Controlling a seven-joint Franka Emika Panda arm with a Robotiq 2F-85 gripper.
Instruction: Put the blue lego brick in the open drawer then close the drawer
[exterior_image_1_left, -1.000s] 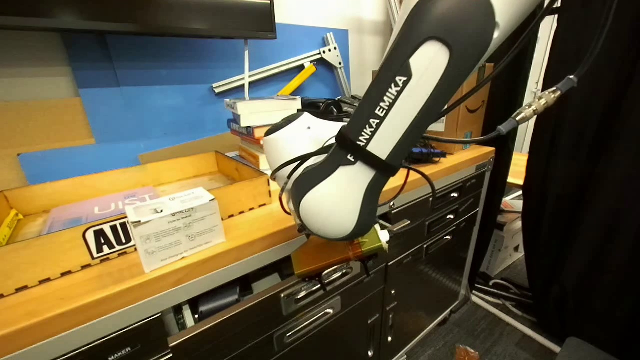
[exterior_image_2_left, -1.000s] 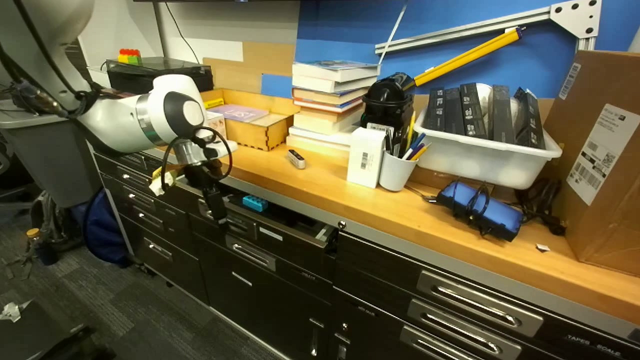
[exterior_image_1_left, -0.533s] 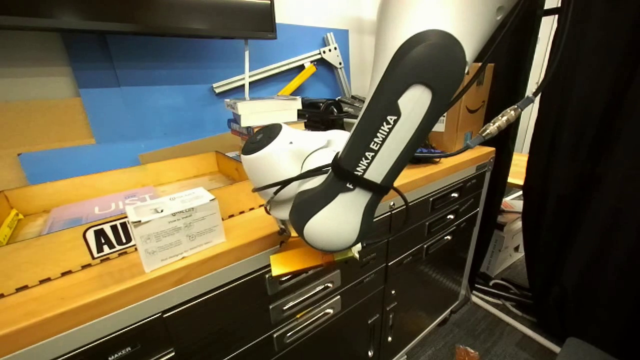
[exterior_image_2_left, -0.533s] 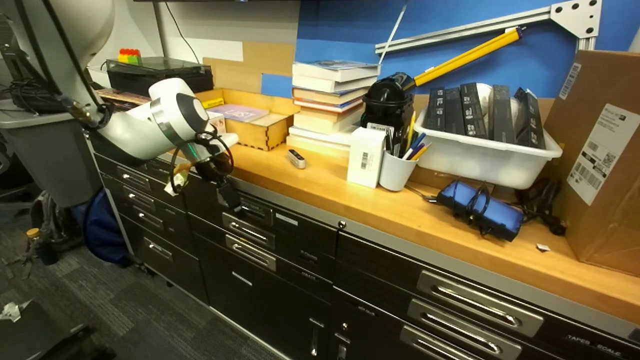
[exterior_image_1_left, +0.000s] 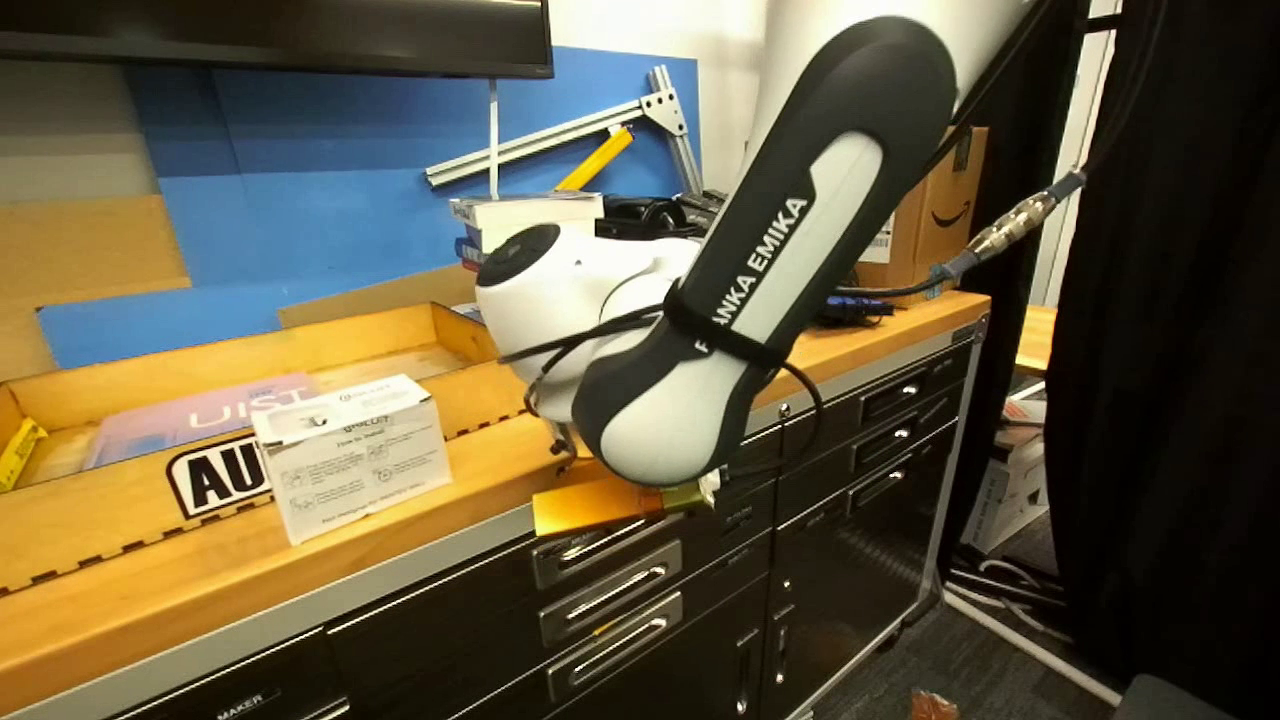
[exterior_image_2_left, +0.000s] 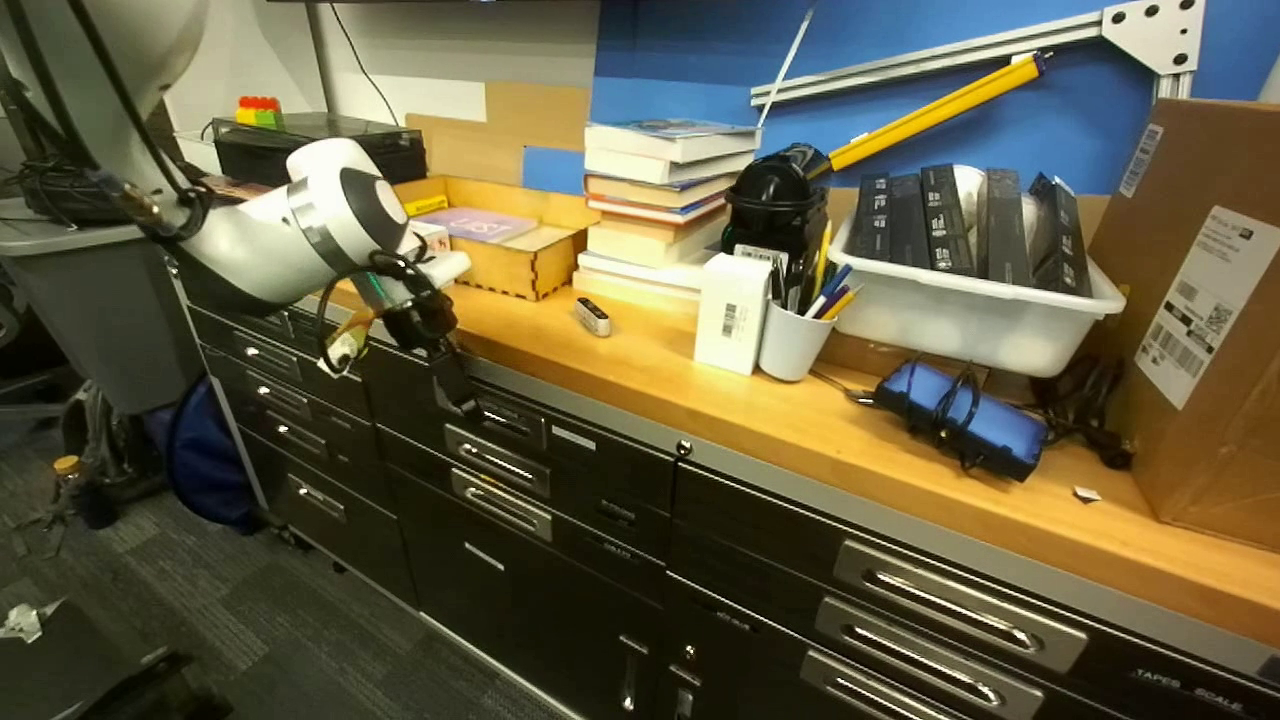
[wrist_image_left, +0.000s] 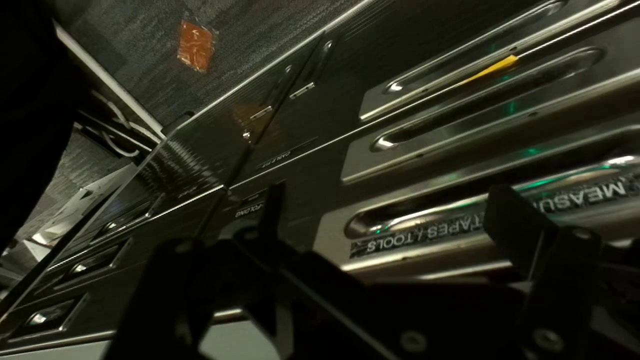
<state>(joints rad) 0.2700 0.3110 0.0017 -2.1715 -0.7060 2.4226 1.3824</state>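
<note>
The drawer (exterior_image_2_left: 615, 465) is a wide black front with a silver-grey handle strip, flush with the cabinet in both exterior views; its front also shows in an exterior view (exterior_image_1_left: 440, 620). In the wrist view its handle strip (wrist_image_left: 415, 235) carries a label reading "TAPES / TOOLS". The blue lego brick is hidden from every view. My gripper (exterior_image_2_left: 465, 400) is just in front of the drawer's handle, pointing down. In the wrist view the gripper's black fingers (wrist_image_left: 392, 212) are wide apart with nothing between them. I cannot tell whether they touch the drawer front.
Above the drawer is the wooden worktop (exterior_image_2_left: 640, 370) with its grey edge. On it stand a white box (exterior_image_1_left: 355, 460), a wooden tray (exterior_image_2_left: 520, 265), stacked books (exterior_image_2_left: 660, 200) and a small grey device (exterior_image_2_left: 592, 317). More drawers with handles (exterior_image_2_left: 500, 505) lie below.
A second ago the drawer stood open with the blue brick visible inside. The drawer has slid shut, hiding the brick. My gripper followed it in, then backed off slightly.
</note>
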